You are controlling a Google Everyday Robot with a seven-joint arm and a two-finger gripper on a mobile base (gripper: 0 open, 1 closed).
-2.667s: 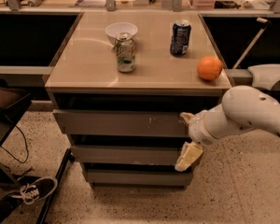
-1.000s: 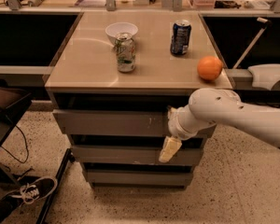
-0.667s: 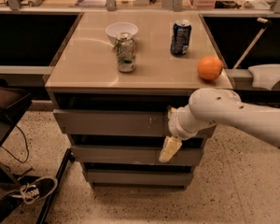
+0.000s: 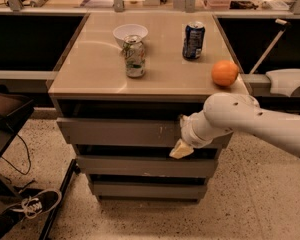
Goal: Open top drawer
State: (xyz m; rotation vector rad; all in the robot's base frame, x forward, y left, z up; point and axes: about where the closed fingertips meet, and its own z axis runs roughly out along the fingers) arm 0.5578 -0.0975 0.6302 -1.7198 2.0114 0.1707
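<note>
The top drawer (image 4: 115, 132) is the widest grey front, just under the tan counter top, with small white scuff marks right of centre. My white arm reaches in from the right. My gripper (image 4: 181, 148) is at the drawer front's lower right part, its cream fingertip pointing down-left over the gap below the drawer. The drawer front stands slightly proud of the two narrower fronts below.
On the counter (image 4: 90, 69) stand a white bowl (image 4: 130, 33), a silver-green can (image 4: 134, 56), a blue can (image 4: 193, 40) and an orange (image 4: 224, 73) near the right edge. A shoe (image 4: 35, 204) and a black stand (image 4: 5, 129) sit at the left on the floor.
My arm has swung left along the drawer fronts from the right corner, and the gripper has come down to the top drawer's lower edge.
</note>
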